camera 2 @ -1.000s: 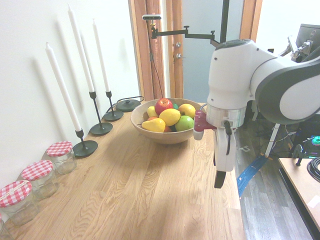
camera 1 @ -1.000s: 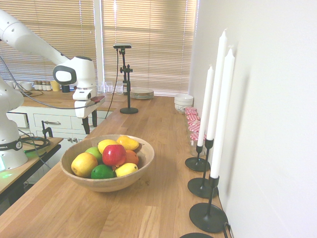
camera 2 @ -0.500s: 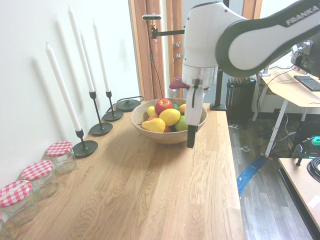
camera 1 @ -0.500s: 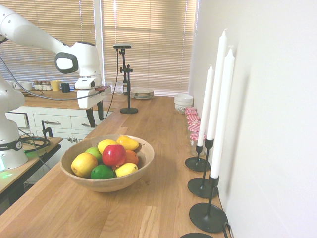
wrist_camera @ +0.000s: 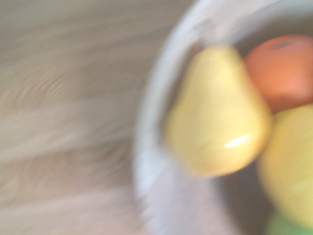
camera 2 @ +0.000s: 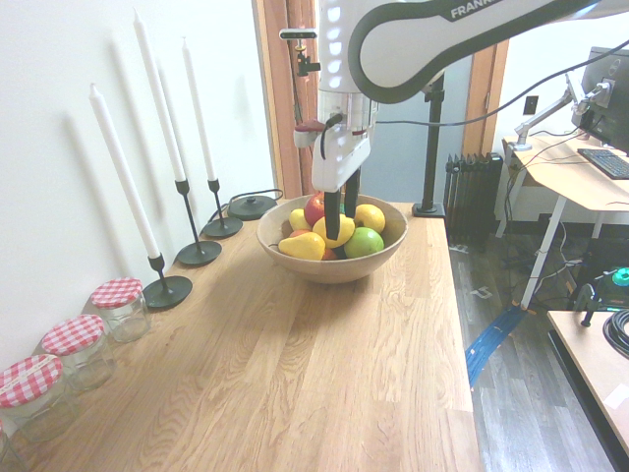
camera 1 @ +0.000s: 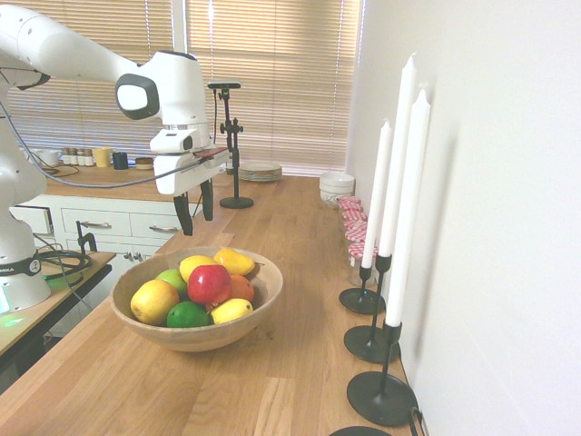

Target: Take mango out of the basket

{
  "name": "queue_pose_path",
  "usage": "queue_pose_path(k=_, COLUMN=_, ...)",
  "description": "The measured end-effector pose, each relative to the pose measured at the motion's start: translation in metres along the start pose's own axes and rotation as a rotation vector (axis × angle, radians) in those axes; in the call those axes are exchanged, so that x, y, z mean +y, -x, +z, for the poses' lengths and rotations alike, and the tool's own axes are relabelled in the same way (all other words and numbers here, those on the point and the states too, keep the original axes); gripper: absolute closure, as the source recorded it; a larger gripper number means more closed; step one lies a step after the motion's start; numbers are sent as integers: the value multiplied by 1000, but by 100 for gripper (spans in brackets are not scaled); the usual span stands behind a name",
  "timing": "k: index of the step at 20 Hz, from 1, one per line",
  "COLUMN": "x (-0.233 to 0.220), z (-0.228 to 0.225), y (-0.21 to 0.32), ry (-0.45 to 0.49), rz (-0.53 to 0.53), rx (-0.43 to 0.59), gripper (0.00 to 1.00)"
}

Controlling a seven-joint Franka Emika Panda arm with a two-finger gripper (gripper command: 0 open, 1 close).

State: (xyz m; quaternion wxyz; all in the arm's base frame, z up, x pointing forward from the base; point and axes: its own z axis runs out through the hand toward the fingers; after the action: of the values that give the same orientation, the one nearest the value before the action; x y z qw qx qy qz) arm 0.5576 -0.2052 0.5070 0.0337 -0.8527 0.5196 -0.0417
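Nearest in the first exterior view, tall white candles stand in black holders along the wall-side edge of the desk. Across from them, by the open long edge, sits the basket, a round wooden bowl full of fruit. On its near side are a dark green fruit, a lemon and a large yellow fruit; a red apple tops the heap, with an orange beside it. A green apple and a yellow pear lie on the far side. The mango is probably the large yellow fruit, inside the basket against the rim nearest the open edge, though I can't be certain.

Beyond the heap, the tool hangs fingers down above the basket's far side, released, with nothing between its fingers. Further off, jars line the wall edge, then white bowls and plates near the far end.

The step in hand looks like the approach, before any grasp. The next move calls for settling over the mango, lowering with the fingers astride it, and closing without catching its neighbours or the rim.
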Motion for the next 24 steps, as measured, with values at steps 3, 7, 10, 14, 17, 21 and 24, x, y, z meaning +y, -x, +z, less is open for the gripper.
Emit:
queue_pose_path(k=3, x=17, z=-1, y=-29, ry=-8, rz=39, rx=-16, gripper=0)
queue_pose_path(k=7, x=31, z=4, y=-54, ry=-9, rz=56, rx=-30, gripper=0)
queue_pose_path(k=10, x=32, z=14, y=-65, ry=-4, rz=52, rx=-40, gripper=0)
queue_pose_path(k=14, x=26, z=35, y=-73, ry=16, rz=47, rx=-58, gripper=0)
queue_pose_path(k=17, x=22, z=47, y=-78, ry=25, rz=42, rx=-66, gripper=0)
queue_pose_path(k=21, x=19, z=52, y=-84, ry=23, rz=42, rx=-69, gripper=0)
queue_pose_path(k=24, x=16, z=60, y=-86, ry=25, rz=44, rx=-79, gripper=0)
